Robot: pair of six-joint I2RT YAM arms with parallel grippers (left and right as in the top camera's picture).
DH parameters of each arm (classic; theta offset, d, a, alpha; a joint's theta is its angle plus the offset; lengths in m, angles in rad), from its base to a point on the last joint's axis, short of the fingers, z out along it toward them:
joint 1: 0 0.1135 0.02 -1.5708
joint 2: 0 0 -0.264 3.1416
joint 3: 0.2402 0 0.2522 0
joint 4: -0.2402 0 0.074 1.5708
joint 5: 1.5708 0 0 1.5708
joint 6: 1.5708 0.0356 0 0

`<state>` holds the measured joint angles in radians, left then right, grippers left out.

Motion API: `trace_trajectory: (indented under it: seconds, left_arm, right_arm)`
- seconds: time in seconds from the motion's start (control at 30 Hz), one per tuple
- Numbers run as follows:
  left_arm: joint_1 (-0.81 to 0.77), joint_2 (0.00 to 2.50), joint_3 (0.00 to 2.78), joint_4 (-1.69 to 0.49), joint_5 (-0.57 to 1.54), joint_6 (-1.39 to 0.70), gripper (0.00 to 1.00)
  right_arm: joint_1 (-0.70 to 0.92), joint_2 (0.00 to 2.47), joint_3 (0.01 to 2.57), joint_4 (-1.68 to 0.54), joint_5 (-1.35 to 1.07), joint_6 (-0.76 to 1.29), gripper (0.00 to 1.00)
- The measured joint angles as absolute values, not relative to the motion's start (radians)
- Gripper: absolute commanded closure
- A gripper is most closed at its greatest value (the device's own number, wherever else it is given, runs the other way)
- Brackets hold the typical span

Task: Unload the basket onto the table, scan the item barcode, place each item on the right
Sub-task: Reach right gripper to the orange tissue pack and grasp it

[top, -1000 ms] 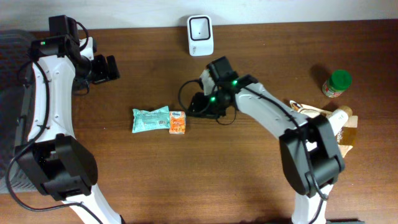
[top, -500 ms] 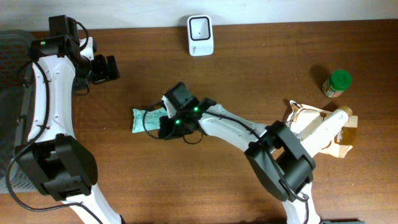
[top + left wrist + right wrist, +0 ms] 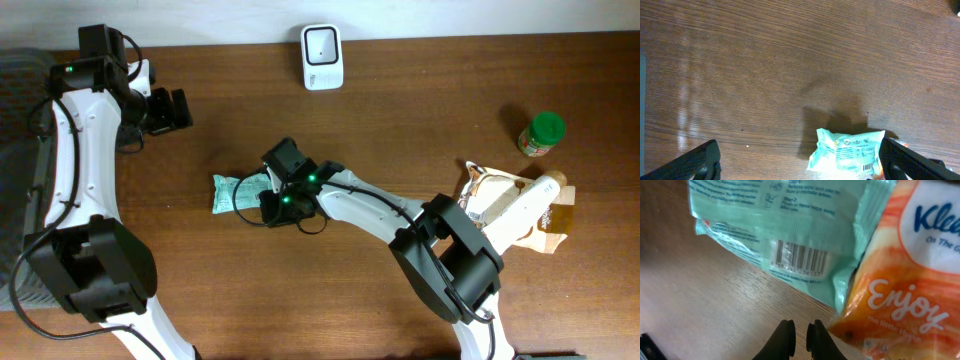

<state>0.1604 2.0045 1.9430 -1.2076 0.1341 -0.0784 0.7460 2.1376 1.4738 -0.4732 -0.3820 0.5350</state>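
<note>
The teal packet (image 3: 232,192) lies flat on the brown table (image 3: 420,110), left of centre, and its barcode (image 3: 801,258) faces up near one long edge, sharp and readable in the right wrist view. Pressed against the packet's end is an orange tissue pack (image 3: 905,295), and the teal wrapper's crimped edge overlaps it a little. The right gripper (image 3: 801,332) is down at this pair, its fingers drawn almost together beside the orange pack's corner with only a sliver of wood between them, and no wrapper can be made out in that gap. From overhead the right wrist covers the packet's right end and hides the tissue pack completely. The white scanner (image 3: 322,43) stands well apart at the table's far edge, window up. Off at the far left, the left gripper (image 3: 180,110) hangs with its fingers spread wide, holding nothing. Out on the right sit a green-lidded jar (image 3: 542,135) and a heap of brown snack bags (image 3: 490,188) with a white bottle (image 3: 530,200) lying across them
</note>
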Motion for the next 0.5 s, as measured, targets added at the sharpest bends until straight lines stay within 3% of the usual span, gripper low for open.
trace_trajectory:
  seconds: [0.23,0.43,0.5]
  left_arm:
    - [0.160,2.004,1.943,-1.208,0.134,-0.078,0.01]
    - [0.160,2.004,1.943,-1.208,0.134,-0.078,0.01]
    - [0.160,2.004,1.943,-1.208,0.134,-0.078,0.01]
  right_arm:
    - [0.728,2.139,1.474,-0.551,-0.342,0.535,0.89]
    - [0.574,2.139,1.474,-0.618,-0.336,0.535,0.88]
    - [0.531,2.139,1.474,-0.618,-0.337,0.535,0.83]
